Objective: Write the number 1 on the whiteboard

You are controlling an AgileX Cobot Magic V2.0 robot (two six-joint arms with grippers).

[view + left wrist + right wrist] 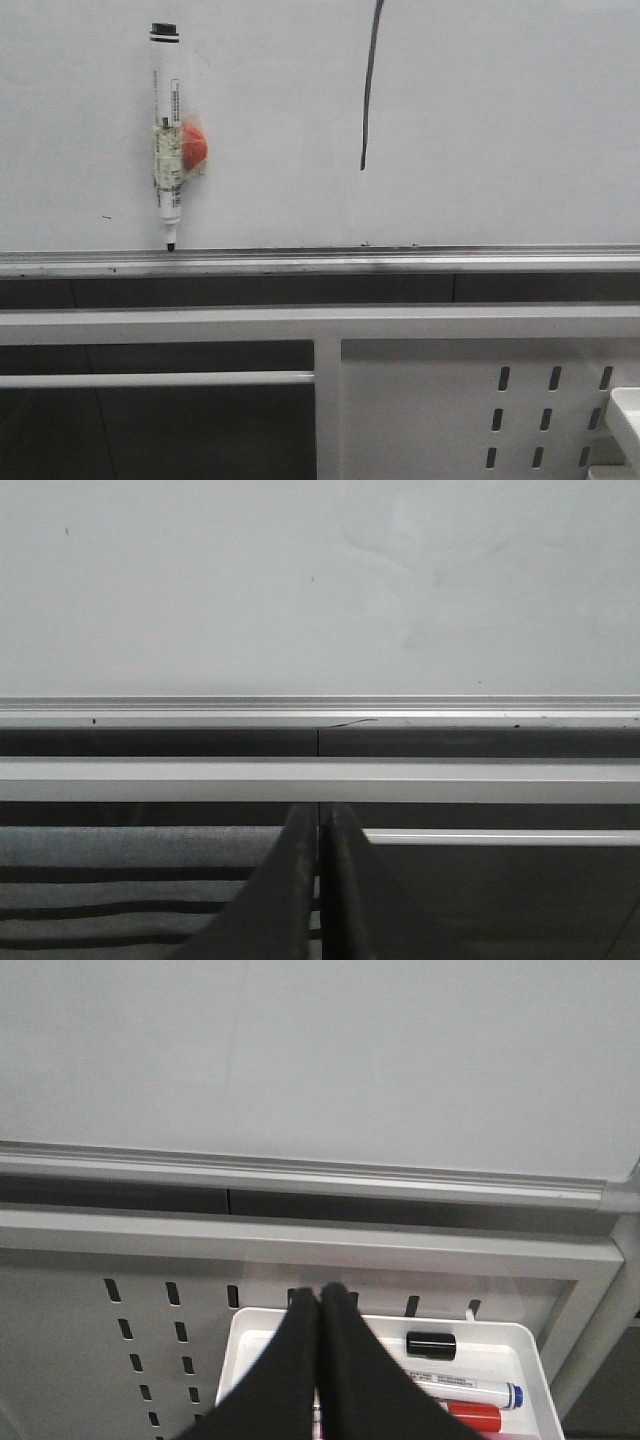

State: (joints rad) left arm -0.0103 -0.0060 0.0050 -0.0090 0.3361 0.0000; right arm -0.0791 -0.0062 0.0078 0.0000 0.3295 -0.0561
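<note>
Number 1 [370,85] on whiteboard [500,120], front view only.

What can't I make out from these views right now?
- The number 1: front view, its top end cut off by the frame's upper edge.
- Markers in the white tray: right wrist view, partly hidden behind the right end effector.
- Marker pen label: front view, too small to read.
</note>
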